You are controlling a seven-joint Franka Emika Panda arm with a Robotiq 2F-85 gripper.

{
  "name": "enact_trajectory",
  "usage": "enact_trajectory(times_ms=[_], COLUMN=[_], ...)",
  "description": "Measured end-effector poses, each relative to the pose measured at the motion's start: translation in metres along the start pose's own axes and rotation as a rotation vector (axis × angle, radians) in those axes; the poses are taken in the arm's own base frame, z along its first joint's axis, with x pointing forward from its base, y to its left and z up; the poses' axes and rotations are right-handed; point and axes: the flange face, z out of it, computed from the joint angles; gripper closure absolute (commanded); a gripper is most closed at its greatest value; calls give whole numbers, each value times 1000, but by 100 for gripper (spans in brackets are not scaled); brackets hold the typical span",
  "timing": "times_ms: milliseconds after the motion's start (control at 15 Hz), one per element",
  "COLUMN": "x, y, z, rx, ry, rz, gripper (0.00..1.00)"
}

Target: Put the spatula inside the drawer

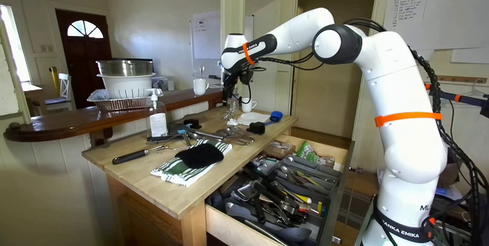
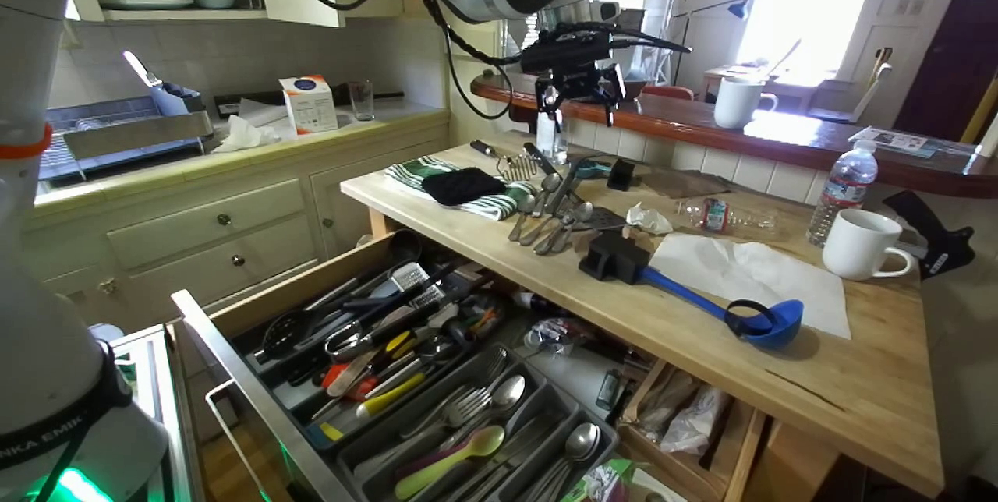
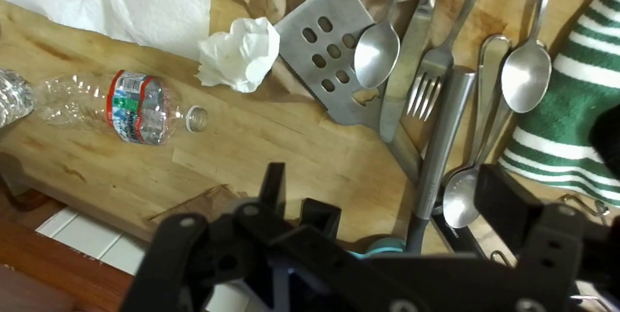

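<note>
While the wide, shallow drawer of light wood (image 2: 248,393) stands pulled out at the lower left of an exterior view, crowded with mixed utensils (image 2: 390,396), the main step looks undone. At upper middle, the black two-fingered pincer (image 2: 583,114) is spread wide, empty, above the wooden tabletop (image 2: 678,323). Slightly right and lower, the slotted metal spatula (image 2: 606,219) lies there, overlapped by silver cutlery (image 2: 582,211); grasp, carry and release presumably remain.

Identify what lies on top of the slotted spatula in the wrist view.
A spoon, a knife and a metal shaft overlap the slotted spatula. The parts of it directly beneath them cannot be seen.
</note>
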Motion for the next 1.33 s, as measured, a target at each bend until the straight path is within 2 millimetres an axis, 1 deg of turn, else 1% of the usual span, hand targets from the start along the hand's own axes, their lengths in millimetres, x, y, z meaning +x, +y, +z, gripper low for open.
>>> enact_trajectory(times_ms=[200,333,467,667,1000,1133,1333], x=[9,21,35,50,62,66,76], y=[-5,-14,-26,-40,-45,-46,-50], z=[0,9,26,61,117,131,139], rx=[-22,-24,-5,22,22,25,25], ry=[-13,-38,-46,-62,-85,-82,-68], rz=[7,7,14,24,17,16,11], gripper=[0,0,0,0,0,0,0])
